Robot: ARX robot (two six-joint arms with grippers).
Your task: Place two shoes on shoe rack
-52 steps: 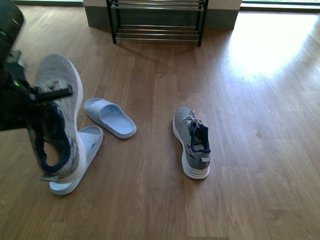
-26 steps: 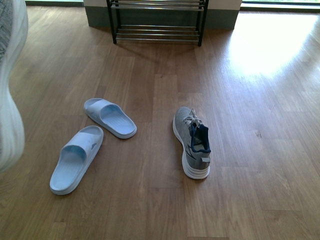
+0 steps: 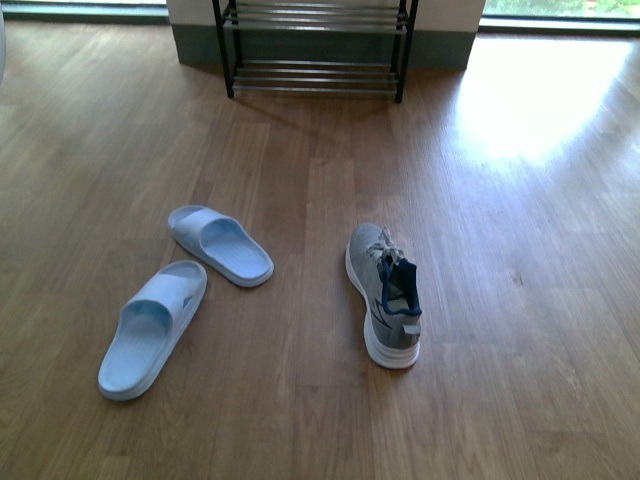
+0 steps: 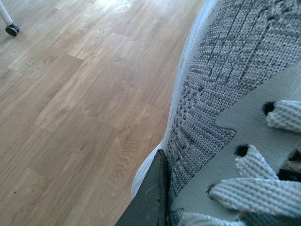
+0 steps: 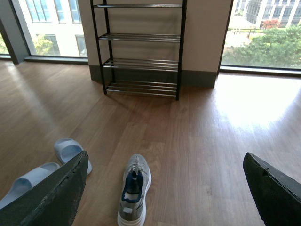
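Note:
My left gripper (image 4: pixel 162 207) is shut on a grey sneaker (image 4: pixel 225 84), which fills the left wrist view above the wood floor; neither shows in the front view. The second grey sneaker (image 3: pixel 385 295) lies on the floor right of centre, toe toward the rack; it also shows in the right wrist view (image 5: pixel 134 188). Two pale blue slippers (image 3: pixel 150 325) (image 3: pixel 220 243) lie to its left. The shoe rack (image 3: pixel 315 45) stands at the far wall, with its chrome tiers in the right wrist view (image 5: pixel 141 47). My right gripper (image 5: pixel 164 197) is open and empty, high above the floor.
Wood floor all around. A wall with a dark skirting stands behind the rack (image 5: pixel 202 77), with large windows on both sides. A small caster wheel (image 4: pixel 11 29) rests on the floor in the left wrist view. Bright sun patch on the floor at right.
My left arm with the grey sneaker has left the front view to the left. The view has tilted slightly, so the floor shoes sit a little lower.

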